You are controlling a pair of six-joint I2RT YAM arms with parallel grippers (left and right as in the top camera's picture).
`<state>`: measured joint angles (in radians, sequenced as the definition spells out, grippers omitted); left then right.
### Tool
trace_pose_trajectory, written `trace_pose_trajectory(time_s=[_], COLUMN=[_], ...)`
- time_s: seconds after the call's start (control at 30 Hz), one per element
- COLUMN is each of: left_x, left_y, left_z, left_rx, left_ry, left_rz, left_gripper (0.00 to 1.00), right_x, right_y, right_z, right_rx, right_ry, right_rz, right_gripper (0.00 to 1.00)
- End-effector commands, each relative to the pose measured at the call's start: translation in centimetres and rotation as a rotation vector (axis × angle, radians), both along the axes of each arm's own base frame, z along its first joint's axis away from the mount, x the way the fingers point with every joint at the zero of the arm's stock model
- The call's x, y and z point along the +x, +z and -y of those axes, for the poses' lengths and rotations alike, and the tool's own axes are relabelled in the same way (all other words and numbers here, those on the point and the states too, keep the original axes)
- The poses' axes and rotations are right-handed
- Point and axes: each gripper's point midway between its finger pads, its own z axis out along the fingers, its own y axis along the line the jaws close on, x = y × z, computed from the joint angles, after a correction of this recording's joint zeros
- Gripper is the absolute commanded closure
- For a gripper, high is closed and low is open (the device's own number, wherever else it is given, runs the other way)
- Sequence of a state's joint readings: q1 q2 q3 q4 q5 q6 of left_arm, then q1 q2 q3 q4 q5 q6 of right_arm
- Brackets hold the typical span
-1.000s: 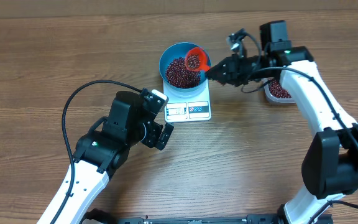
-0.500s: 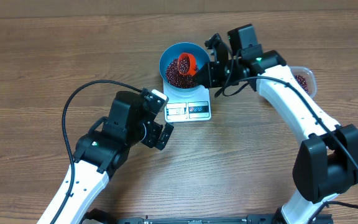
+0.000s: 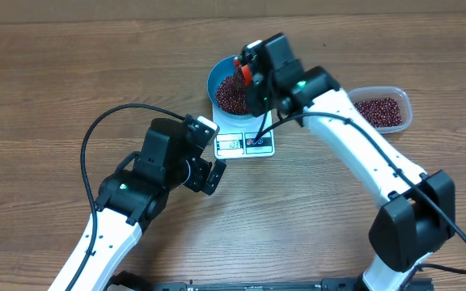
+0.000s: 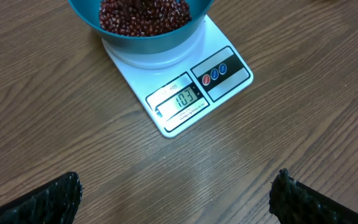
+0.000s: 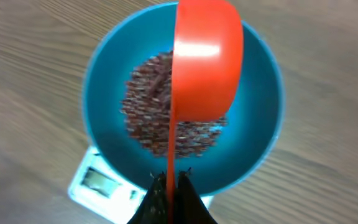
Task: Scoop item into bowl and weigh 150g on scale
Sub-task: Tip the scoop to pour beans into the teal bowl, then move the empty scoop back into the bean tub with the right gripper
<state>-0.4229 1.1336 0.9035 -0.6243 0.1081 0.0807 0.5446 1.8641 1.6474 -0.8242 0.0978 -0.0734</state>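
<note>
Wooden surface (image 3: 55,81) carries the scale (image 4: 185,93), with the bowl (image 5: 104,106) seated on it and the beans (image 4: 142,15) heaped inside; more lie in the tub (image 3: 407,109) well apart. Right gripper (image 5: 169,186) is clenched on the thin handle of the scoop (image 5: 207,62), tipped over the bowl. Left gripper (image 4: 176,196) hangs released near the scale. Beans are light and loose and will likely roll freely, so pour slowly, holding the rigid handle only.

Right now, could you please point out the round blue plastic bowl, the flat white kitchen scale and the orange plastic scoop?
Round blue plastic bowl (image 5: 101,118): right wrist view, bare inner wall.
Flat white kitchen scale (image 4: 180,99): left wrist view, its display.
Orange plastic scoop (image 5: 207,62): right wrist view, cup's back.
</note>
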Motion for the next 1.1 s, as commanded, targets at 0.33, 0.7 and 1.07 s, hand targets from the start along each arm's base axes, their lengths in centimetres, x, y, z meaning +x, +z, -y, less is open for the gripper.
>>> trace_pose_trajectory(time_s=[0.33, 0.7, 1.07], left_x=[0.1, 0.1, 0.1], left_y=[-0.4, -0.4, -0.4], left_z=[-0.2, -0.2, -0.2], left_rx=[0.005, 0.005, 0.005], left_ry=[0.013, 0.013, 0.013], left_rz=[-0.009, -0.009, -0.009], left_gripper=[0.00, 0.01, 0.01], right_x=[0.7, 0.4, -0.9], right_y=[2.7, 5.4, 13.8], right_z=[1.0, 0.4, 9.3], right_rx=[-0.308, -0.147, 0.125], right_ry=[-0.044, -0.024, -0.168], right_rz=[0.219, 0.218, 0.236], right_gripper=[0.96, 0.96, 0.96])
